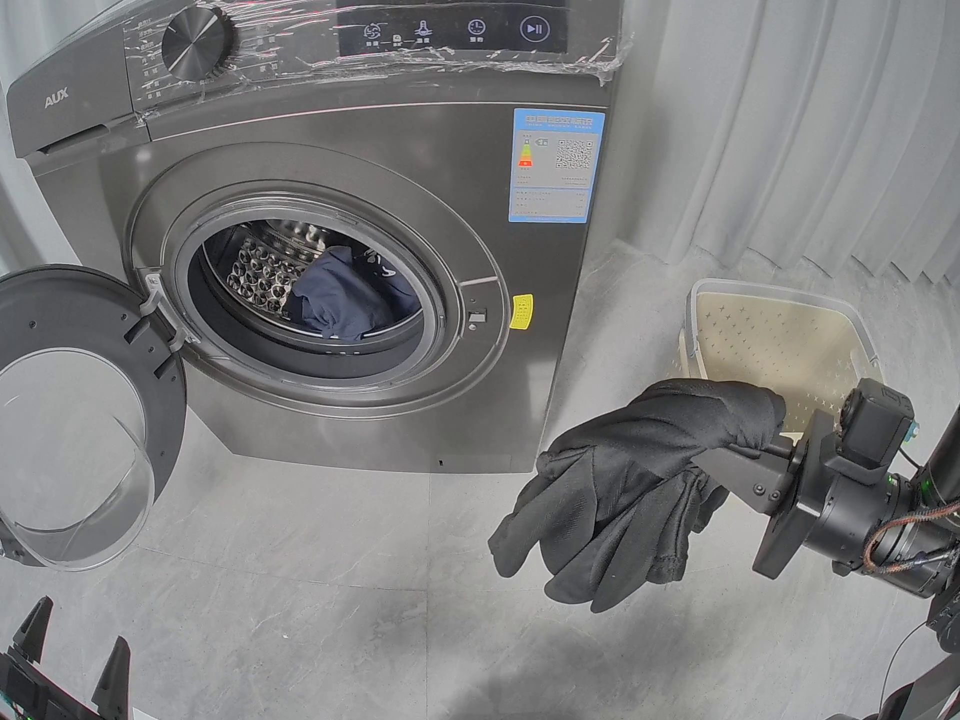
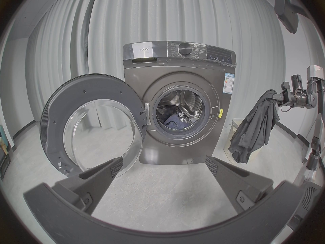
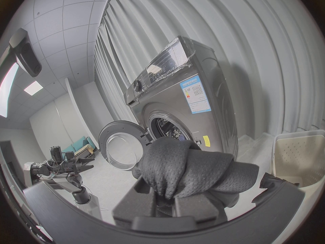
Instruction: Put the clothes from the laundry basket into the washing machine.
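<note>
garment (image 1: 640,482), black, limp and crumpled, hangs pinched in right pincer (image 1: 728,454).

Grey front-loading washing machine (image 1: 400,152) at 11 o'clock, its round door (image 1: 70,392) swung wide open at 9; a dark blue garment (image 1: 345,297) lies in the drum. A black garment (image 1: 630,482) hangs clamped in the right gripper (image 1: 742,452) at 4, near the beige laundry basket (image 1: 770,342) at 3

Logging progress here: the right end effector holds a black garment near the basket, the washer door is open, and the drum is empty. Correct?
Not quite: the drum is not empty. The head view shows a dark blue garment lying inside it. The rest holds: the right end effector grips the black garment near the basket, and the door is open.
</note>
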Motion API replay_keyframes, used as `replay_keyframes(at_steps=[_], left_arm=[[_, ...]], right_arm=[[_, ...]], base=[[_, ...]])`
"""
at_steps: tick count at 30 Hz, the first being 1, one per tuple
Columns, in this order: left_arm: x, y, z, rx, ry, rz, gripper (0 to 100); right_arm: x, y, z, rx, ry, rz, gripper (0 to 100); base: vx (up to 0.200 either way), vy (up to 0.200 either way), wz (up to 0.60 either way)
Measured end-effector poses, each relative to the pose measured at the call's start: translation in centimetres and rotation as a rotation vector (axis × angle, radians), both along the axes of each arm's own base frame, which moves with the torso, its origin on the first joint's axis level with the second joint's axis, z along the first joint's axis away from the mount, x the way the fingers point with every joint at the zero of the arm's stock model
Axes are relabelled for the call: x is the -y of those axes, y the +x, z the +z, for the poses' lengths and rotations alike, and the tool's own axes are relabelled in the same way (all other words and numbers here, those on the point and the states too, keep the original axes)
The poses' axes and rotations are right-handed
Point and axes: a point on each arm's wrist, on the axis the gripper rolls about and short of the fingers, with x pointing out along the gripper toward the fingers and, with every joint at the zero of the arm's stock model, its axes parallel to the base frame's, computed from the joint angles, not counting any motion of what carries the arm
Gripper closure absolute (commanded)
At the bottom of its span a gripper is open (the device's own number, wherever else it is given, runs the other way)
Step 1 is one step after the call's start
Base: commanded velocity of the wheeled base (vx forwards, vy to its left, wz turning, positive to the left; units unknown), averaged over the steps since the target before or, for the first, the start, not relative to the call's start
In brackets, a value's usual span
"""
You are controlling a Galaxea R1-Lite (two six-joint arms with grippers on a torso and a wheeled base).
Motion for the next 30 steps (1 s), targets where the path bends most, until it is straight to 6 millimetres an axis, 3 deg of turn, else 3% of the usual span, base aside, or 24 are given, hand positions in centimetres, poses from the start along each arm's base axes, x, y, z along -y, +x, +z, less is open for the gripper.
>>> replay_keyframes(at_steps=[8,23,30], left_arm=[[0.0,0.0,0.0,0.0,-0.003,0.0,0],[-0.02,0.01,-0.01,-0.003,-0.026,0.003,0],[-0.02,0.01,-0.01,-0.003,-0.036,0.004,0]], right_arm=[[0.2,0.23,0.1,0.006,0.003,-0.016,100],[-0.51,0.99,-0.39,-0.008,-0.02,-0.017,100],[-0.74,1.0,-0.47,-0.014,-0.019,-0.009,100]], base=[[0.0,0.0,0.0],[0.0,0.2,0.0],[0.0,0.0,0.0]])
